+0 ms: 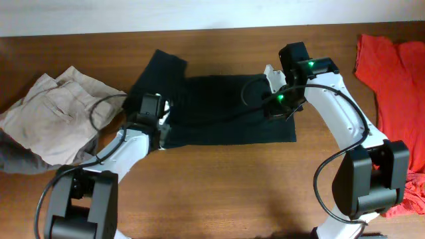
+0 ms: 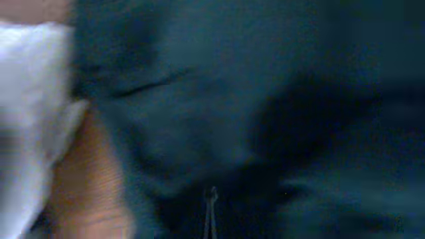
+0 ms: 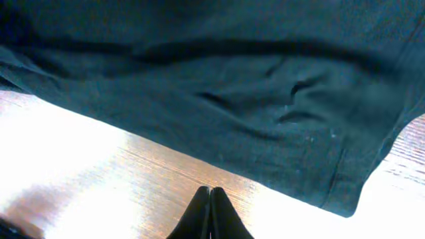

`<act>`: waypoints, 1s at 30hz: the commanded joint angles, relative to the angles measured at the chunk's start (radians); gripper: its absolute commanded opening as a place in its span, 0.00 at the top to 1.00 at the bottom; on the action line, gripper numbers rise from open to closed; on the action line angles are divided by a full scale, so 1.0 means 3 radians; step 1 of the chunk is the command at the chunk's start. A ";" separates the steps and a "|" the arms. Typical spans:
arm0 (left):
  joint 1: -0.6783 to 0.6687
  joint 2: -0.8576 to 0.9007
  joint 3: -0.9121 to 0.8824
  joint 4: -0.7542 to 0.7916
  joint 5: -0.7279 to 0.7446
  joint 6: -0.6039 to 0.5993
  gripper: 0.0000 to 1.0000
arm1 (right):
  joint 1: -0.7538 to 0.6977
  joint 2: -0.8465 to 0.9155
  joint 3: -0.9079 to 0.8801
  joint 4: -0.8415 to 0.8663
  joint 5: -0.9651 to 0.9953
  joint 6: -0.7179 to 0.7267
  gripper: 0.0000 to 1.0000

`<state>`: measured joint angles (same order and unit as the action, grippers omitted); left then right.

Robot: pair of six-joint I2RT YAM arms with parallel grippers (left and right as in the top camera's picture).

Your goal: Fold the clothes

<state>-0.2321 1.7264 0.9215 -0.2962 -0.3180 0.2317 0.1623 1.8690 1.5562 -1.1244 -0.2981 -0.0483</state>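
The black T-shirt (image 1: 219,106) lies partly folded on the wooden table (image 1: 219,186), with one sleeve sticking out at the far left. My left gripper (image 1: 164,119) is at the shirt's left edge. In the blurred left wrist view its fingers (image 2: 211,199) are shut and the dark cloth (image 2: 265,99) fills the frame; I cannot tell whether cloth is pinched. My right gripper (image 1: 289,109) is at the shirt's right edge. In the right wrist view its fingers (image 3: 210,199) are shut and empty over bare wood, just short of the shirt's hem (image 3: 232,99).
Beige trousers (image 1: 53,113) lie crumpled at the left, next to the left arm. Red garments (image 1: 392,66) lie at the right edge, with more red cloth (image 1: 415,192) near the right arm's base. A pale blurred shape (image 2: 26,99) shows at the left of the left wrist view.
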 commanded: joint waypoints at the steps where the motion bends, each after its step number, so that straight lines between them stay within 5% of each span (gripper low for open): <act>1: 0.0178 0.0023 0.0306 -0.0253 -0.0486 -0.0284 1.00 | 0.0003 -0.0060 0.0066 -0.0045 -0.0056 0.0017 0.96; 5: 0.0209 -0.0029 0.0665 -0.0778 0.0014 -0.0280 0.99 | 0.0003 -0.0060 0.0066 -0.0094 -0.0055 0.0017 0.96; 11: 0.0066 -0.0126 0.0954 -0.1319 0.1191 0.0390 0.89 | 0.0003 -0.0060 0.0066 -0.0108 -0.0055 0.0017 0.96; 26: -0.0062 0.0561 0.0832 -0.1137 0.1179 0.0720 0.94 | 0.0004 -0.0060 0.0065 -0.0120 -0.0055 0.0017 0.96; 30: -0.0061 0.0680 0.0832 -0.0815 0.0696 0.0561 0.95 | 0.0004 -0.0060 0.0065 -0.0155 -0.0055 0.0017 0.96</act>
<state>-0.2512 1.9072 1.1774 -0.5945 0.0044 0.4267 0.1623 1.8690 1.5562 -1.1629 -0.2985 -0.0479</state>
